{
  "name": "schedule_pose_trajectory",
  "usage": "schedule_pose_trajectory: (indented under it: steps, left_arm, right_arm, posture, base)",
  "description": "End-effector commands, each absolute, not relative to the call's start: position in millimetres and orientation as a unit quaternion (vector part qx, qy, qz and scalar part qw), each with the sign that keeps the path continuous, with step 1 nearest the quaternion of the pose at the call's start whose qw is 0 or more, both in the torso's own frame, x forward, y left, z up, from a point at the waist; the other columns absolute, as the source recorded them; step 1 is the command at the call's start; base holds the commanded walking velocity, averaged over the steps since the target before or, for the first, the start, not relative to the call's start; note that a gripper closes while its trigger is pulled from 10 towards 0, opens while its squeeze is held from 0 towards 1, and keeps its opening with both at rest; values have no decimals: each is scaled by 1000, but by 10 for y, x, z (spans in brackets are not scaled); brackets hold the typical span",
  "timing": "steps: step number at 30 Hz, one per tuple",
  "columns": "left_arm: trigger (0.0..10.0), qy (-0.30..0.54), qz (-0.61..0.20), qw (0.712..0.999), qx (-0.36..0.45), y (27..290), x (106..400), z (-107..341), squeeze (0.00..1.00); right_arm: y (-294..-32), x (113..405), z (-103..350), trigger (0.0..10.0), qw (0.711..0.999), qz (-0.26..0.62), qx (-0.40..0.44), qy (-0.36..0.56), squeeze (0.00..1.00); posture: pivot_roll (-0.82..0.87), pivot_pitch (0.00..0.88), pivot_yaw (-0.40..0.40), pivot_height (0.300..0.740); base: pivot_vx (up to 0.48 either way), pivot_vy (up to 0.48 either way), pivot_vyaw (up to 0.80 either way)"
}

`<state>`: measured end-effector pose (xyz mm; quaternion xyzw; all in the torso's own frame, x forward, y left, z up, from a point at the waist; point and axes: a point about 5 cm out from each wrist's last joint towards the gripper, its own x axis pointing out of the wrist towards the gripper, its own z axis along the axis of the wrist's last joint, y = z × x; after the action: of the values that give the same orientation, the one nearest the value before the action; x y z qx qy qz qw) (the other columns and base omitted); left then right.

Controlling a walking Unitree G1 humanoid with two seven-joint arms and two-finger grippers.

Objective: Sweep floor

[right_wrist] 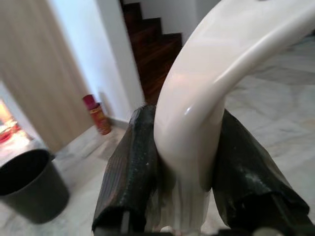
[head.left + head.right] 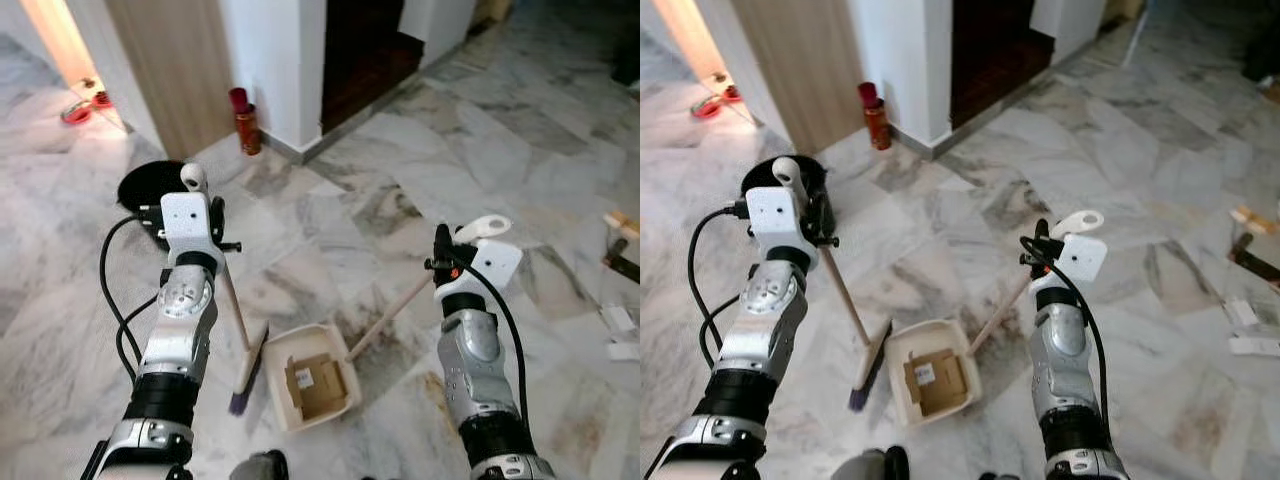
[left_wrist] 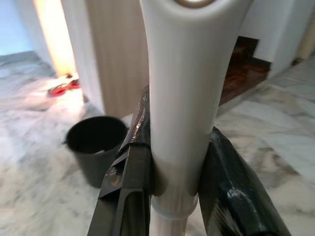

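A: Starting on the left, what's there?

B: A black bucket [image 2: 150, 187] stands on the marble floor [image 2: 400, 200] by the wooden door. Just in front of it the left gripper [image 3: 172, 162] is clamped on the top of the broom handle [image 2: 232, 300]. The stick slopes down toward the robot, ending in the broom head [image 2: 248, 372] with its bristles on the floor.

A: And the dustpan?

B: The dustpan [image 2: 312, 388] lies just to the right of the broom head, almost touching it, with a flattened piece of cardboard [image 2: 315, 385] already inside. Its own long handle [image 2: 390, 312] rises up and to the right into the right gripper [image 1: 187, 162], which is closed around the curved grip.

A: So which way should the sweep go?

B: Rightward, I'd say. The broom head's long axis runs roughly parallel to the pan's near side, so a short push from the left arm would carry any dirt into the pan.

A: Anything further right?

B: Loose scraps [image 2: 618, 335] on the floor, well apart from the pan.
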<state>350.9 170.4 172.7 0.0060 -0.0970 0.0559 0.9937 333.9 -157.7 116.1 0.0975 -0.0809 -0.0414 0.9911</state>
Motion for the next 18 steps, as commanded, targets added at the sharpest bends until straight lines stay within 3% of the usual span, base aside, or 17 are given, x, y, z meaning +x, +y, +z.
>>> schedule_pose_trajectory:
  steps: [1,18]
  left_arm:
    - [10000,-121,66,990,7,1737,3491,1827,0]
    - [10000,-122,73,990,11,1761,3486,1838,0]
  right_arm:
    - [-1544,3353,1245,10000,988,-38,113,-100,0]
    - [-1534,3355,1256,10000,987,-36,116,-104,0]
  posture:
    - [40,164,9,740]
    - [44,168,12,740]
  base:
    - [0,465,0]
    - [0,458,0]
